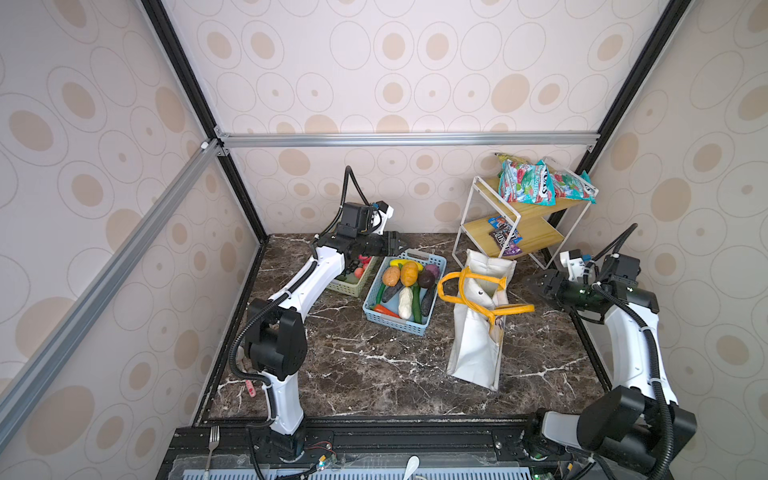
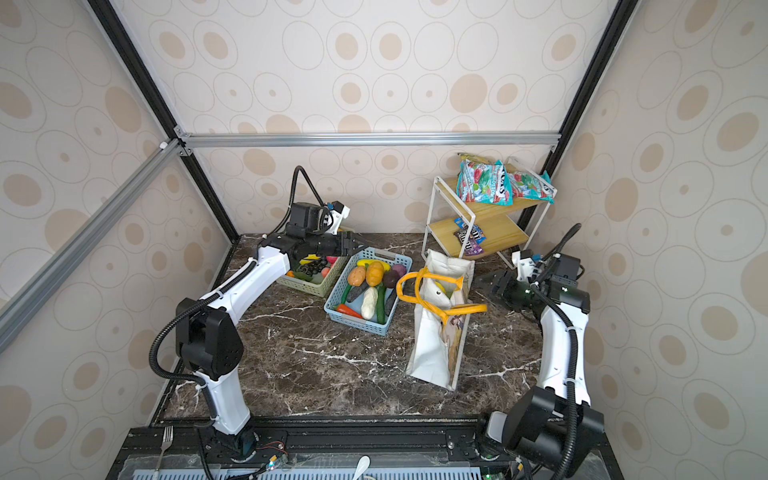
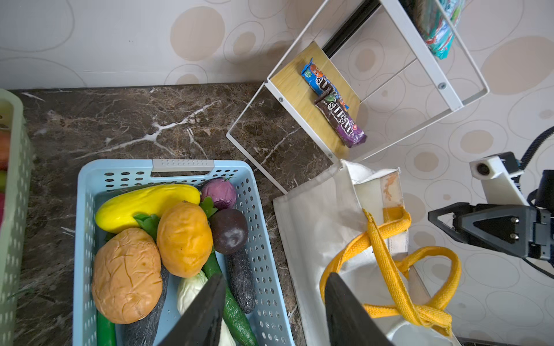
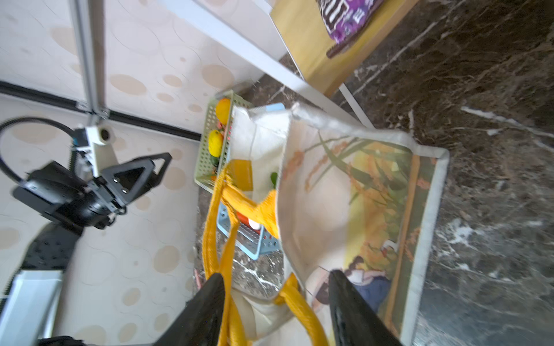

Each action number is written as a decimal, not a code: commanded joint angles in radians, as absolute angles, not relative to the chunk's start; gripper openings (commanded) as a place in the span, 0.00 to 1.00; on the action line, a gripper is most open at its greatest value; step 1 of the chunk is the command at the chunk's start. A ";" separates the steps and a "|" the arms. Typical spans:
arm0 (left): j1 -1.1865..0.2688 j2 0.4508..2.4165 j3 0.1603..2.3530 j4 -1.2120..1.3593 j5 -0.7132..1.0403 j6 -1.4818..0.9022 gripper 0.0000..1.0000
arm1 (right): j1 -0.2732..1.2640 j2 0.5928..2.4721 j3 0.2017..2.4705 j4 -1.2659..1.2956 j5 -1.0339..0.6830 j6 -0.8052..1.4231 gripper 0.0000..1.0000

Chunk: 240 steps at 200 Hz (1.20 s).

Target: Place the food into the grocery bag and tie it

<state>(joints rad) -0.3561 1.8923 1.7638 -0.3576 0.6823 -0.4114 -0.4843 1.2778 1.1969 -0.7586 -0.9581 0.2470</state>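
Yellow-orange handles [image 3: 392, 272] cross over the mouth of the grocery bag [image 1: 473, 349] in what looks to me like a loose knot. The white tote stands upright on the marble tabletop [image 1: 374, 361], right of centre in both top views, just beside the light blue basket [image 1: 395, 322]. Both pincers have their jaws apart and hold nothing. The left pincer [image 1: 402, 246] hangs by the blue basket's upper left corner, next to the pale green basket [image 1: 349, 286]. The right pincer [image 1: 532, 284] sits at the right of the frame, near the handle end that juts out sideways. A bit of yellow shows inside the bag, but most of the toy produce [image 1: 409, 272] lies in the blue basket. I take the step in hand to be finishing the tie. To cinch it well, each pincer should grip one loop close to the crossing and pull level and outward, in opposite directions. Pulling upward would be a mistake, since the tall soft tote looks ready to tip or lift. In the right wrist view a handle runs between that pincer's fingers, so it should back straight off before swinging, or it may drag the knot open.
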 commanded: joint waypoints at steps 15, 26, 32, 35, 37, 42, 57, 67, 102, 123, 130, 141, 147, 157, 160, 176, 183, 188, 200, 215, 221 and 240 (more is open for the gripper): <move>-0.329 1.929 1.821 -0.411 0.650 -0.391 0.54 | -0.648 1.295 1.144 -0.557 -1.026 0.451 0.55; -0.322 1.925 1.820 -0.412 0.621 -0.381 0.54 | -0.654 1.313 1.136 -0.541 -0.978 0.453 0.55; -0.320 1.921 1.819 -0.417 0.596 -0.369 0.57 | -0.653 1.320 1.127 -0.523 -0.948 0.459 0.55; -0.318 1.917 1.818 -0.419 0.581 -0.361 0.60 | -0.653 1.323 1.119 -0.508 -0.936 0.464 0.56; -0.316 1.915 1.819 -0.420 0.571 -0.356 0.62 | -0.653 1.324 1.114 -0.498 -0.929 0.466 0.56; -0.315 1.910 1.816 -0.426 0.541 -0.345 0.70 | -0.653 1.325 1.101 -0.470 -0.911 0.468 0.58; -0.302 1.898 1.807 -0.440 0.430 -0.309 0.99 | -0.651 1.327 1.066 -0.418 -0.847 0.461 0.68; -0.286 1.892 1.795 -0.439 0.388 -0.295 0.99 | -0.649 1.335 1.048 -0.400 -0.821 0.447 0.77; -0.202 1.843 1.676 -0.346 0.298 -0.285 0.99 | -0.581 1.364 1.020 -0.421 -0.708 0.342 1.00; -0.173 1.800 1.558 -0.251 0.169 -0.230 0.99 | -0.498 1.345 0.975 -0.354 -0.596 0.314 1.00; -0.167 1.786 1.503 -0.211 0.123 -0.203 0.99 | -0.463 1.332 0.953 -0.319 -0.544 0.300 1.00; -0.156 1.758 1.406 -0.123 0.032 -0.158 0.99 | -0.403 1.309 0.915 -0.263 -0.445 0.269 1.00; -0.151 1.740 1.343 -0.061 -0.004 -0.128 0.99 | -0.377 1.300 0.894 -0.228 -0.411 0.252 1.00; -0.138 1.713 1.237 0.051 -0.031 -0.072 0.99 | -0.346 1.288 0.859 -0.168 -0.381 0.242 1.00; -0.134 1.703 1.201 0.089 -0.031 -0.052 0.99 | -0.339 1.286 0.848 -0.148 -0.372 0.243 1.00; -0.115 1.662 1.044 0.260 -0.014 0.038 0.99 | -0.307 1.275 0.795 -0.059 -0.327 0.236 1.00; -0.104 1.650 0.991 0.323 -0.011 0.063 0.99 | -0.289 1.273 0.772 -0.025 -0.302 0.226 1.00; -0.098 1.642 0.955 0.358 -0.008 0.078 0.99 | -0.273 1.270 0.758 -0.002 -0.279 0.215 1.00; -0.086 1.620 0.865 0.439 0.015 0.121 0.99 | -0.218 1.263 0.717 0.062 -0.198 0.163 1.00; -0.074 1.598 0.770 0.535 0.008 0.115 0.99 | -0.153 1.262 0.670 0.156 -0.129 0.093 1.00; -0.066 1.593 0.753 0.541 0.004 0.089 0.99 | -0.145 1.268 0.657 0.180 -0.125 0.088 1.00; -0.051 1.563 0.669 0.610 0.015 0.046 0.99 | -0.128 1.291 0.621 0.250 -0.121 0.087 1.00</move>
